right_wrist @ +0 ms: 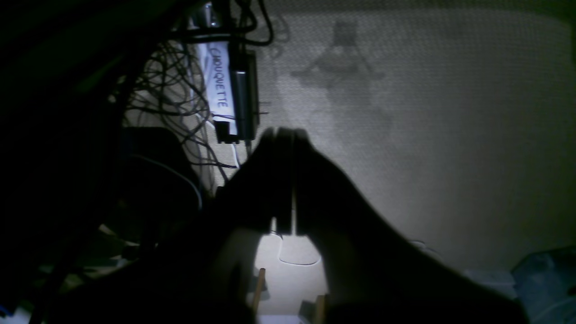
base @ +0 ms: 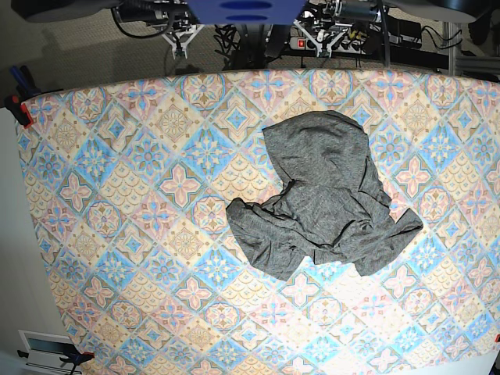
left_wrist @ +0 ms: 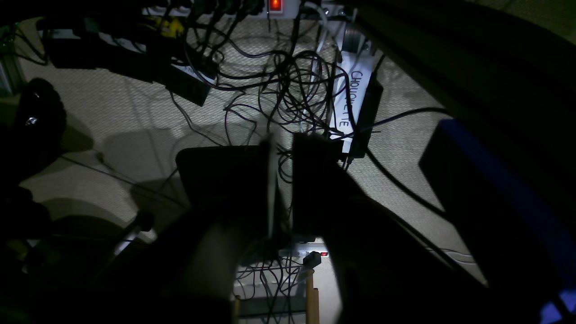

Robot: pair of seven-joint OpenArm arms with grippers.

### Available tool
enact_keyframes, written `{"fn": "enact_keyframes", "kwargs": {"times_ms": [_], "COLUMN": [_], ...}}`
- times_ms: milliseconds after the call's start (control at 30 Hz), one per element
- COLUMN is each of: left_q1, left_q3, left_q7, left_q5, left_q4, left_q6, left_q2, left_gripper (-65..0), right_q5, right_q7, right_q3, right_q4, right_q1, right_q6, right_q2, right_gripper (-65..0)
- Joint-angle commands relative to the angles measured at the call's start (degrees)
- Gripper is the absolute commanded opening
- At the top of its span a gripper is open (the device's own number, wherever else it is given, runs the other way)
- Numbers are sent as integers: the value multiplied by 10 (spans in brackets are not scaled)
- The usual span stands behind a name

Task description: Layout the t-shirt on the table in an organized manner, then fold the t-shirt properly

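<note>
Dim carpeted floor [right_wrist: 427, 135], tangled cables [left_wrist: 288, 85]

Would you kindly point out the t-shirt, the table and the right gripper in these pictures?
t-shirt [base: 324, 199], base view, middle of the crumpled grey fabric.
table [base: 117, 172], base view, bare patterned cloth beside the shirt.
right gripper [right_wrist: 283, 135], right wrist view, tips of the closed fingers.

T-shirt [base: 324, 199] crumpled on table [base: 117, 234], right of centre; left half bare.
</note>
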Motion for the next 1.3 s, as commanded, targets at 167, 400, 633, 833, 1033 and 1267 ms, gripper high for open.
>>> {"fn": "enact_keyframes", "kwargs": {"times_ms": [167,400,633,833,1033,1267], "left_q1": [25,102,174,207,208,325], "left_q3": [0,1,-1,2,-1,-2], "left_q7": [-61,-275,-532,-794,-794,-794], "left_q5": [-3,-2,-5,-2,-4,-7], "left_q4": [0,-1,-2,-3,25,278], "left_q6": [0,-1,-1,-1,-1,-1], "left_q2": [-21,-43,-50,-50,-51,-73], "left_gripper": [-577,-577,-577,-577,-576,-573], "right_q5": [4,2,4,4,4,43], "right_q7": [40,181,347,533,768,787], "right_q3": [24,88,88,88,89,170], "right_q4": [-1,-2,-2,-2,-2,43], "right_q1": [-29,-101,-145,-190,-235,-272], "right_q6": [-3,-2,-2,-3,-3,-2], "right_q2": [14,19,26,26,26,24], "right_gripper": [-650,-650,-650,-650,-650,-650]}}
